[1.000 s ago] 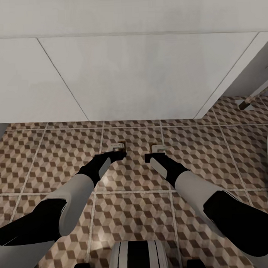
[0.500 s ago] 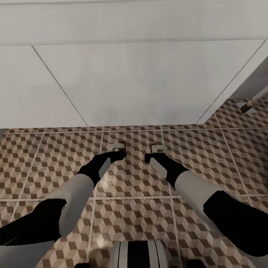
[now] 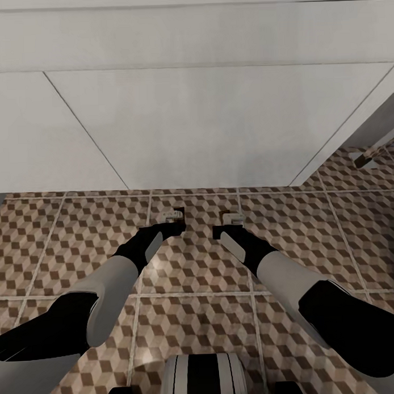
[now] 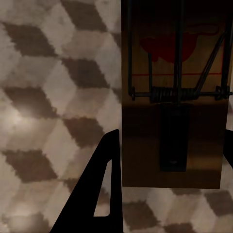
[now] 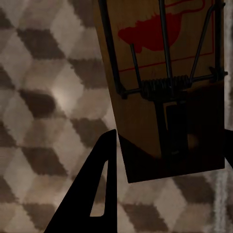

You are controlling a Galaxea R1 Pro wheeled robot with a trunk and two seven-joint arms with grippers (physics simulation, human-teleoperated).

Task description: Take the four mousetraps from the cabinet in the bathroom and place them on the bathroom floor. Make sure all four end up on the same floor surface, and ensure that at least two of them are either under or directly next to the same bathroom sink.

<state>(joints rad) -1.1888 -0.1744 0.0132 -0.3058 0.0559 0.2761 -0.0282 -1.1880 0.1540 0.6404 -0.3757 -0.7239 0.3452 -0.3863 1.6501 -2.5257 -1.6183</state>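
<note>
Two mousetraps are carried low over the bathroom floor (image 3: 67, 235), one in each gripper, both arms reaching forward side by side toward the white vanity front (image 3: 206, 123). At the left gripper (image 3: 174, 219) a brown wooden mousetrap (image 4: 174, 111) sits between the dark fingers (image 4: 97, 194); its coiled spring, wire bar and red printed mark are plain in the left wrist view, and the jaws appear closed on its edges, though the contact itself is partly out of frame. At the right gripper (image 3: 229, 223) a second mousetrap (image 5: 165, 87), slightly tilted, is likewise clamped between the fingers (image 5: 94, 194), above cube-pattern tiles. In the head view both traps show only as small pale-and-brown shapes at the fingertips, near the vanity's base
</note>
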